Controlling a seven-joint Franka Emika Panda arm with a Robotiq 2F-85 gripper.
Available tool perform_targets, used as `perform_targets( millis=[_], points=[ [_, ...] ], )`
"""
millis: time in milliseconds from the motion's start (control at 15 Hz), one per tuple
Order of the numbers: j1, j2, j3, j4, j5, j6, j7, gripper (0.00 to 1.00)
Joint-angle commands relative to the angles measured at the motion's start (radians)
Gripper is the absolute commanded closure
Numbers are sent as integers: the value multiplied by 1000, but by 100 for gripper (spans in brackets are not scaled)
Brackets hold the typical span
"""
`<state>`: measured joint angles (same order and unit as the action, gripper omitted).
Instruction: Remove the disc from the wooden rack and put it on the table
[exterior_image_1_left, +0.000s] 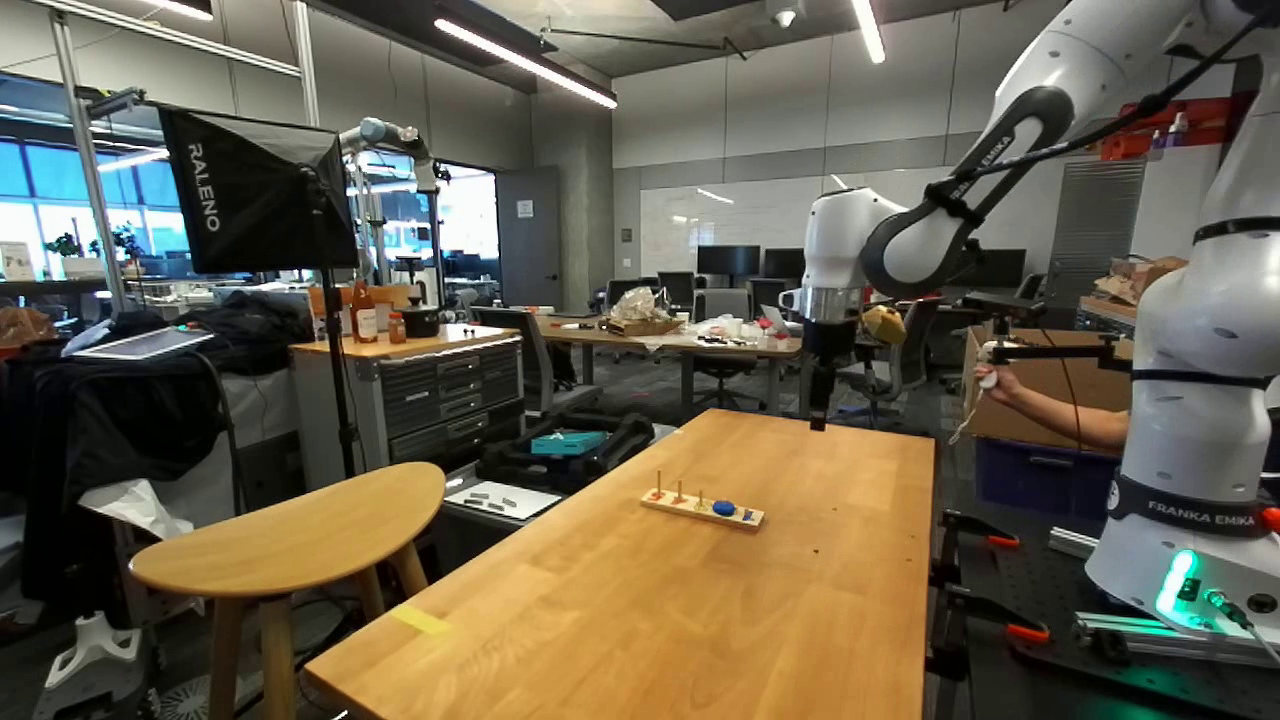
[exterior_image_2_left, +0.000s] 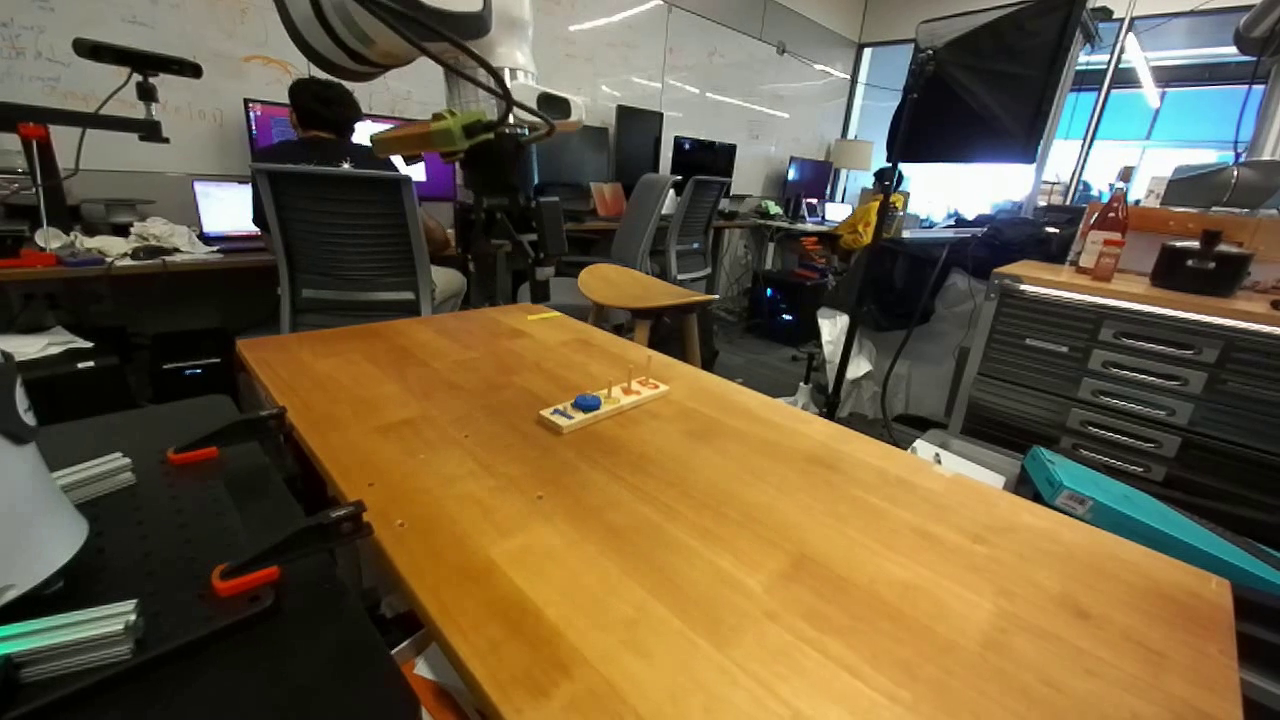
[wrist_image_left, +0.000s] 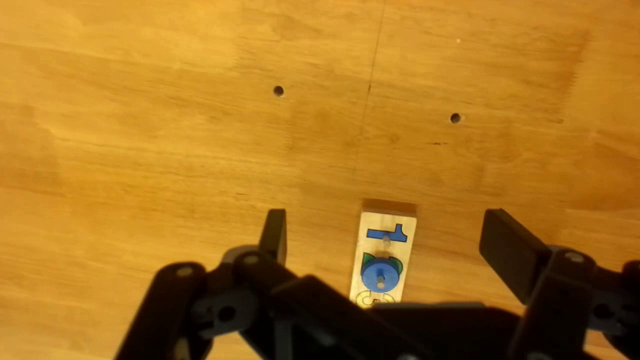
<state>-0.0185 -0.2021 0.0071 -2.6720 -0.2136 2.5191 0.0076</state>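
The table (exterior_image_1_left: 620, 620) spreads beneath the gripper (wrist_image_left: 389, 234); a round-ended wooden stool (exterior_image_1_left: 300, 530) stands beside the table, well apart from the gripper. The gripper hangs well above the tabletop, its jaws wide apart. Below it the wooden rack (wrist_image_left: 397, 250) lies on the table, and the wrist view shows one end of it framed between the jaws yet clear of them. Also below the jaws, the blue disc (wrist_image_left: 371, 280) sits on the rack, next to a blue numeral 1 (wrist_image_left: 376, 233), a thin peg (wrist_image_left: 381, 285) standing through it.
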Motion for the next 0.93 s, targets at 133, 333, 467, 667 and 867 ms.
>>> perform_targets(
  millis=[133,333,467,667,867],
  points=[
    [20,380,36,275,-16,97,156,0],
    [49,521,13,406,7,88,186,0],
    [66,601,-5,474,4,90,203,0],
    [87,695,-26,551,17,93,214,0],
    [108,749,-50,590,9,110,226,0]
  ],
)
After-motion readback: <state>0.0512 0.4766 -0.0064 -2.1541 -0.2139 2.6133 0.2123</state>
